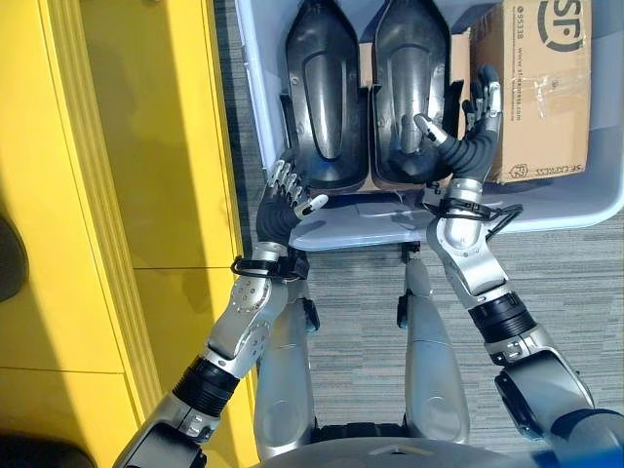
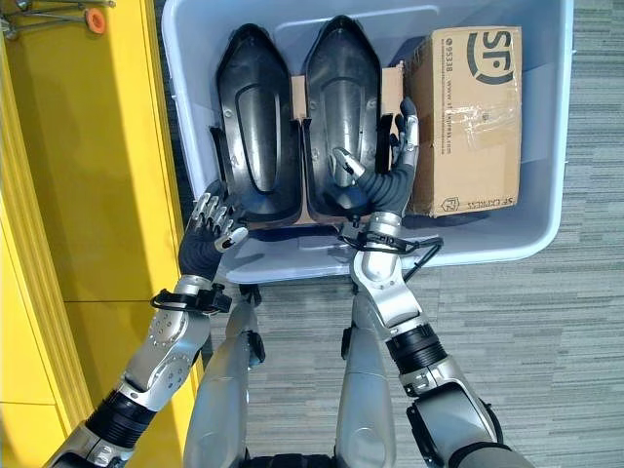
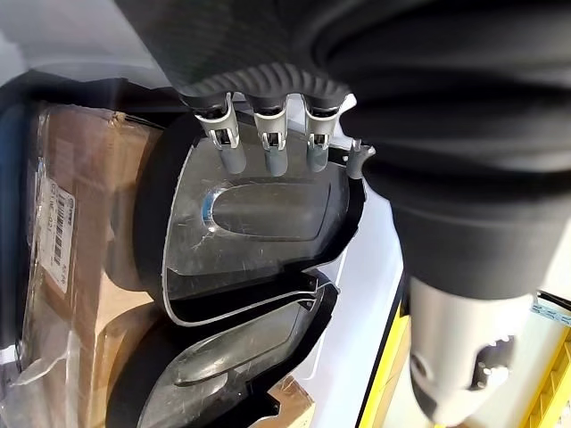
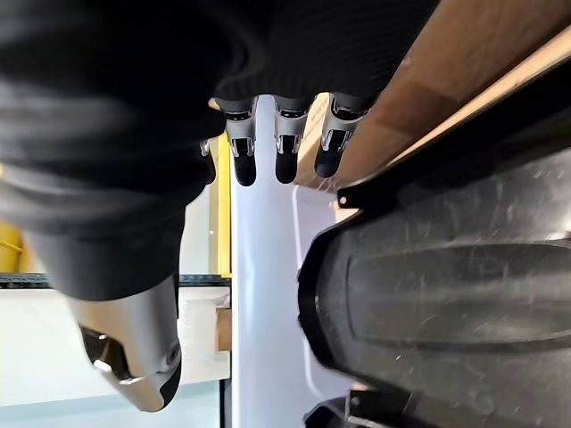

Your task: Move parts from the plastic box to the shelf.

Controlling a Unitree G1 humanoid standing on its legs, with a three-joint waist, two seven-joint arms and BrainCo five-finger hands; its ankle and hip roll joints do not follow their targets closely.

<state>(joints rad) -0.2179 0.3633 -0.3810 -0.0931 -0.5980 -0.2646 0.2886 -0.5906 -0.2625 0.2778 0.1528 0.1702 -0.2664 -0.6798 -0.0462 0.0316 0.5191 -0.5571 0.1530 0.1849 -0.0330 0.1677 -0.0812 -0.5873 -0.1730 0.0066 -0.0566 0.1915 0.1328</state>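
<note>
Two black moulded parts, one on the left (image 2: 255, 122) and one on the right (image 2: 343, 117), standing side by side inside the pale plastic box (image 2: 546, 195), a narrow gap between their inner edges. Just right of the right part, a cardboard carton (image 2: 470, 117), also in the box. Right hand (image 2: 390, 175) wedged between right part and carton, fingers straight, thumb held clear above the part's face, gripping nothing. Left hand (image 2: 210, 229) at the box's near left corner, fingers loosely bent beside the left part, holding nothing. Yellow shelf (image 2: 88, 195) immediately left of the box.
</note>
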